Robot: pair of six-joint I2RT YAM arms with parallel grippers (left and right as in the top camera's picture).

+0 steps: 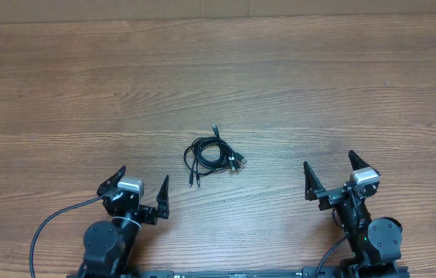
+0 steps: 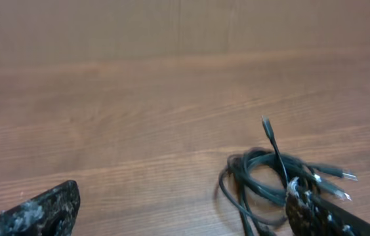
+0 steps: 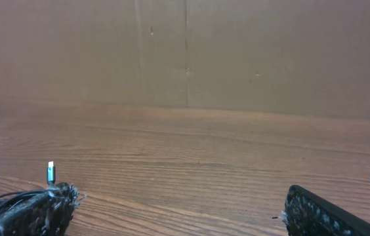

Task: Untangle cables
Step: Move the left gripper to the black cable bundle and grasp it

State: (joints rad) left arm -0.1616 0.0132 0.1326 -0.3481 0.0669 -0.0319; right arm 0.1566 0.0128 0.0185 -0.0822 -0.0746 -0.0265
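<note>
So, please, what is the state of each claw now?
Left claw: open, holding nothing.
Right claw: open, holding nothing.

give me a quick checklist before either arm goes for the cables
1. Left gripper open and empty: ok.
2. Right gripper open and empty: ok.
3. Cables in view on the table, between the two arms and touching neither gripper: ok.
4. Cables separated: not ok, they lie in one small coil with overlapping loops.
5. A free end to grab: ok, one plug end sticks out of the coil on its far side.
6. How many cords there are and which crosses over which: cannot tell, too small and blurred in every view.
</note>
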